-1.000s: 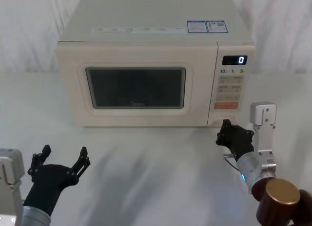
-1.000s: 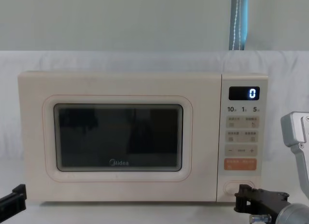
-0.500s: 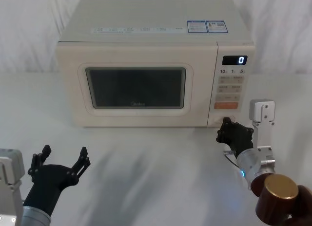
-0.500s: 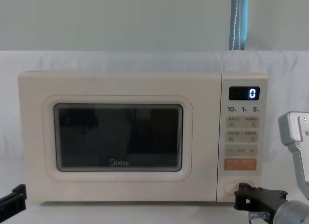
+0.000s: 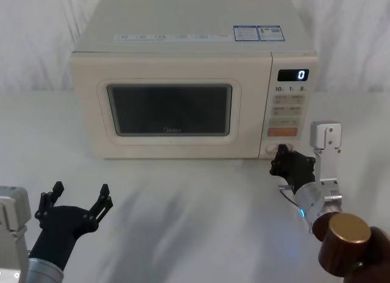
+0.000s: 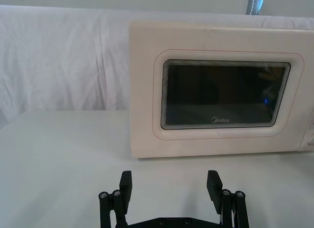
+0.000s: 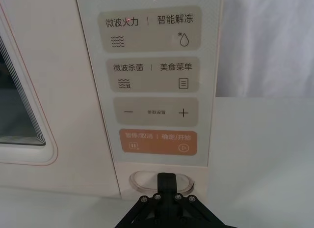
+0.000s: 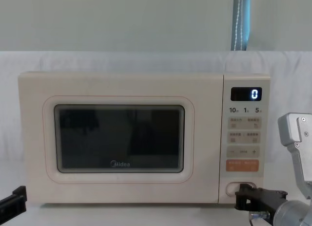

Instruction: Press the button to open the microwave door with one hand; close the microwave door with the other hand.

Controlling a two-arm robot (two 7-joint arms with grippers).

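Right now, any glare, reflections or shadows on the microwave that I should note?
Left wrist view: a small blue glint reflects in the microwave door window. Chest view: dim reflections mottle the window, display crisp. Head view: soft streaky shadows on the table. Right wrist view: button evenly lit behind the right gripper.

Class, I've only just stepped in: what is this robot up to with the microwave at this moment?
The robot's right black two-finger gripper, fingers together, has its tip at the wide cream pill-shaped button at the bottom of the control panel of the cream boxy microwave. The large cream door with the dark window sits flush and closed. The left black gripper waits open, low over the white table in front of the microwave, touching nothing.
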